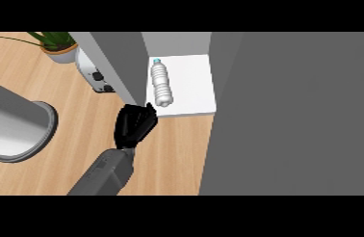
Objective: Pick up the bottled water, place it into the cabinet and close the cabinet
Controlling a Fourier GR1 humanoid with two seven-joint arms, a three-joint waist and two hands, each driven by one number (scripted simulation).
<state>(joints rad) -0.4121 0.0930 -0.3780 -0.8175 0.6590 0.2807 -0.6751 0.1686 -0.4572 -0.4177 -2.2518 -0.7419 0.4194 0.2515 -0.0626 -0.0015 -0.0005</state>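
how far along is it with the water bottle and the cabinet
Done: the clear plastic water bottle with a blue cap lies on its side on the white cabinet shelf. In hand: the black left robot hand, holding nothing, sits at the bottom front edge of the cabinet's left side wall. Left: closing the cabinet, which stands open. The right robot hand is out of view.

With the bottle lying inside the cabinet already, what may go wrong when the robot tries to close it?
1. The bottled water lies on its side on the white shelf; a bump might roll it toward the front edge.
2. The left hand is at the edge of the cabinet's left side wall, not yet on the door; it may slip off while pushing.
3. The toaster stands just behind that side wall and might get knocked.
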